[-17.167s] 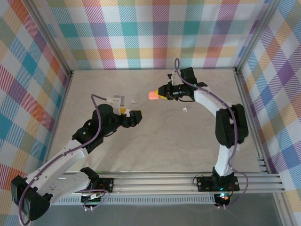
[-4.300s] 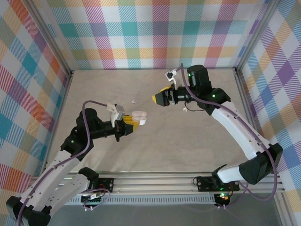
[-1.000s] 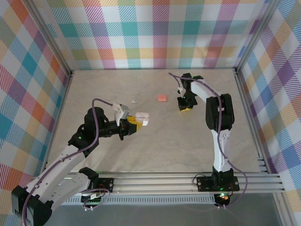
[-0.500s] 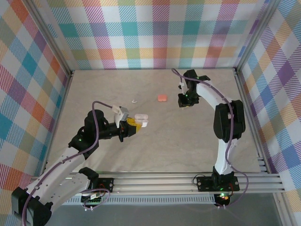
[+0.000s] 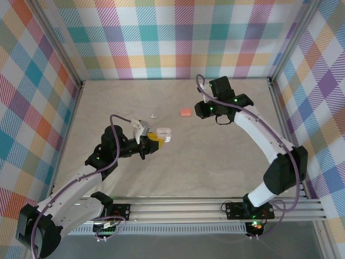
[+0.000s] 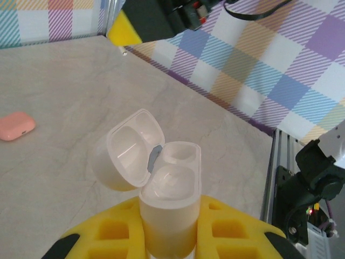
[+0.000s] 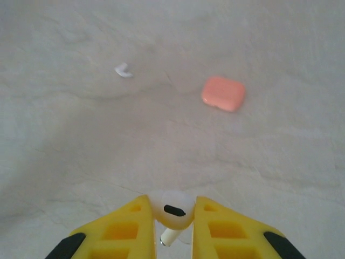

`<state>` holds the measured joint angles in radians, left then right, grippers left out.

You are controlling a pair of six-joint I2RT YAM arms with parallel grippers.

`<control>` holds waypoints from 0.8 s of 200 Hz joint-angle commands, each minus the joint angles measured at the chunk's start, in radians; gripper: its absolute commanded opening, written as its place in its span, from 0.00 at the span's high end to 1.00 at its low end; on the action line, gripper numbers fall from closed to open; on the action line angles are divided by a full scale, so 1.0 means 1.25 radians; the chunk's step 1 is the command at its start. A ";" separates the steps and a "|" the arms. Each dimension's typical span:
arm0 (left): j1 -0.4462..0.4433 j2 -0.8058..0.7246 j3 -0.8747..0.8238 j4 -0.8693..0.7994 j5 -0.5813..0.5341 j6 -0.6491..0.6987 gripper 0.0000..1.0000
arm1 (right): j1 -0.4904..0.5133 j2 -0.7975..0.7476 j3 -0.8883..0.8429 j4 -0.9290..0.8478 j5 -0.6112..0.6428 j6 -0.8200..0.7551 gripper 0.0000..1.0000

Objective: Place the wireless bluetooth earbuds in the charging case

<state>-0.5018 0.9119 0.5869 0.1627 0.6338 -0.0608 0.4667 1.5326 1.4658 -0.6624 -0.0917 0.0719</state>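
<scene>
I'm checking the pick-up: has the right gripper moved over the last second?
Yes. In the top view the right gripper, shut on a white earbud, has swung left, nearer the pink case.

**White, black, yellow**

We see the left arm (image 5: 70, 191) and right arm (image 5: 253, 127) clad in white shells between black joints, with black bases on the rail (image 5: 178, 208). A purple cable (image 5: 111, 123) loops along each. The left gripper (image 5: 153, 141) and right gripper (image 7: 171, 218) carry yellow fingers (image 6: 232, 234) with square pockets.
</scene>
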 commanded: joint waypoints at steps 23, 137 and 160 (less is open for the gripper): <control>-0.005 0.032 0.035 0.135 -0.006 -0.044 1.00 | 0.064 -0.083 -0.031 0.097 -0.026 0.025 0.82; -0.017 0.107 0.084 0.202 -0.010 -0.069 1.00 | 0.208 -0.223 -0.103 0.222 -0.007 0.000 0.83; -0.024 0.113 0.092 0.201 -0.012 -0.068 1.00 | 0.229 -0.211 -0.100 0.211 0.021 -0.002 0.83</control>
<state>-0.5110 1.0508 0.6601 0.3557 0.6228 -0.1421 0.7246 1.2568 1.3479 -0.4267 -0.0898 0.0772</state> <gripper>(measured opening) 0.179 0.173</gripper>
